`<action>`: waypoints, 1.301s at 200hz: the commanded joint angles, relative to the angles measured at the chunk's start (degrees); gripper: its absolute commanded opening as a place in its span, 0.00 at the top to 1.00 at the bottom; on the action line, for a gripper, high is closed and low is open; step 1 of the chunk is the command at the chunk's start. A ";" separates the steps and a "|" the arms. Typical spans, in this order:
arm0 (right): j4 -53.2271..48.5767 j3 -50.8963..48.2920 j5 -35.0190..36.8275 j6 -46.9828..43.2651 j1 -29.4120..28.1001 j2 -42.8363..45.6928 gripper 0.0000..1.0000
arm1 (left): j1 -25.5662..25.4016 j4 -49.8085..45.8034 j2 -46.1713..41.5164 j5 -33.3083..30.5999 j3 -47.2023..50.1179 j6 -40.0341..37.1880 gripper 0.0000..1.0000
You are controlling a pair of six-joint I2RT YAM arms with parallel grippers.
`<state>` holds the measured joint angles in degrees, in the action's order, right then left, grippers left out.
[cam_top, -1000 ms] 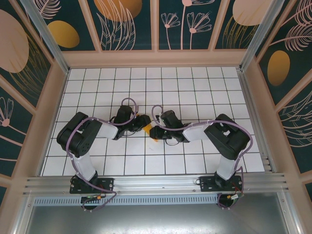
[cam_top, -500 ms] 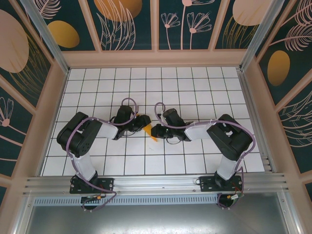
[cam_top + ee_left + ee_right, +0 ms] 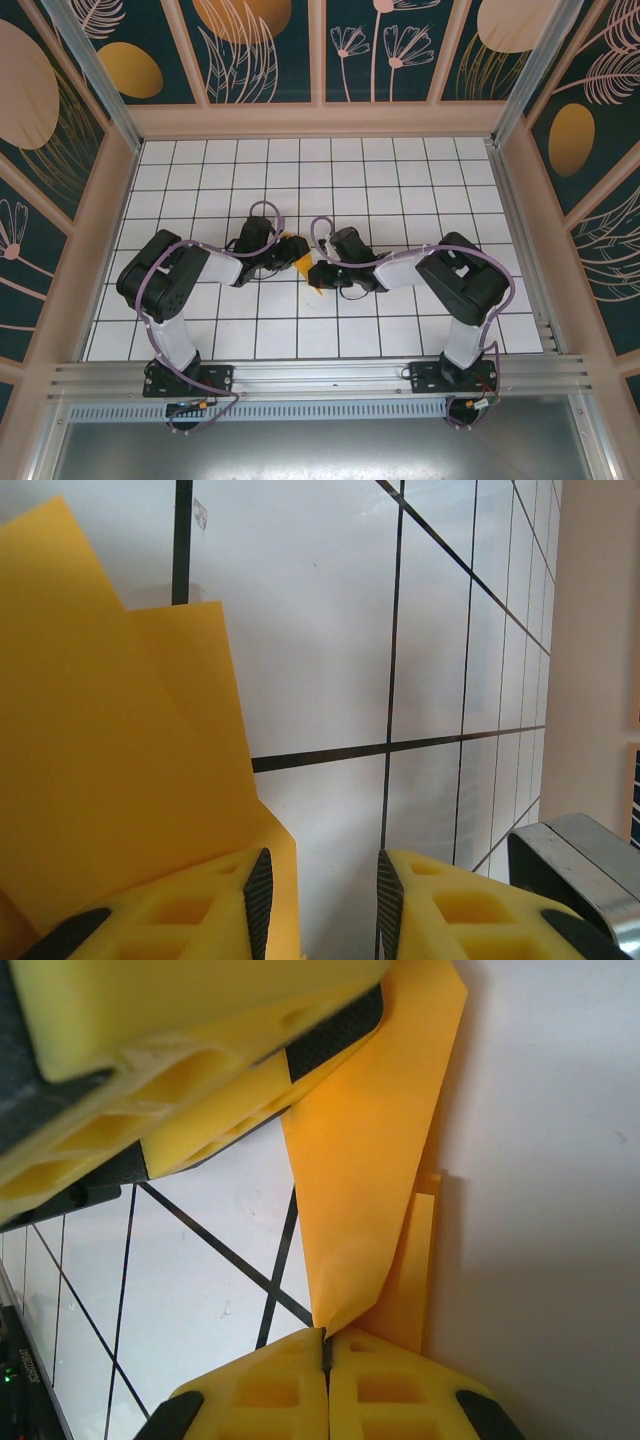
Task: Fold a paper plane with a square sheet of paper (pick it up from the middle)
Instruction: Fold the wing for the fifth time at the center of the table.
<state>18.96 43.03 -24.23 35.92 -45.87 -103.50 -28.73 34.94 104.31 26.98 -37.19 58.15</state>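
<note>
Right wrist view: the creased sheet of paper (image 3: pixel 370 1150), found between both grippers, is pinched at a corner by the closed right gripper (image 3: pixel 325 1338), the left gripper (image 3: pixel 320 875) is narrowly parted, and edges should be aligned before pressing.

This is a robot test cell in a lab. Two arms, the left arm (image 3: pixel 170 290) and the right arm (image 3: pixel 465 285), are bolted to an aluminium rail (image 3: pixel 320 378) behind the left claw (image 3: pixel 296 249) and the right claw (image 3: pixel 316 274), with purple cables (image 3: pixel 262 208) looped along them. Under the claws lies a white worktop (image 3: pixel 400 180) ruled in a black grid. Beyond and beside the claws, dark wall panels (image 3: pixel 380 50) printed with plants close the cell in.
</note>
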 commanded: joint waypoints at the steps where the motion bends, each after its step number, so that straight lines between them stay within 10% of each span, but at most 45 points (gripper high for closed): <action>1: -5.98 -0.94 -0.46 -0.37 -1.07 -0.52 0.91 | 0.17 -7.69 2.29 -3.65 0.63 -0.85 0.65; 92: -5.44 -2.43 -1.25 2.17 0.60 1.97 0.85 | 0.24 -8.30 2.77 -3.69 -0.03 -1.15 0.65; 131: -3.57 -3.52 -1.39 3.53 1.72 3.25 1.00 | 0.17 -8.66 3.00 -3.71 -0.49 -1.28 0.66; 260: -15.82 4.43 8.20 -7.41 -1.59 3.58 0.73 | 0.17 -9.01 3.44 -2.98 -1.57 -1.38 0.66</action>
<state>7.77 44.36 -18.90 31.70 -46.35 -97.54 -28.73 31.66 104.64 27.05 -39.07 58.15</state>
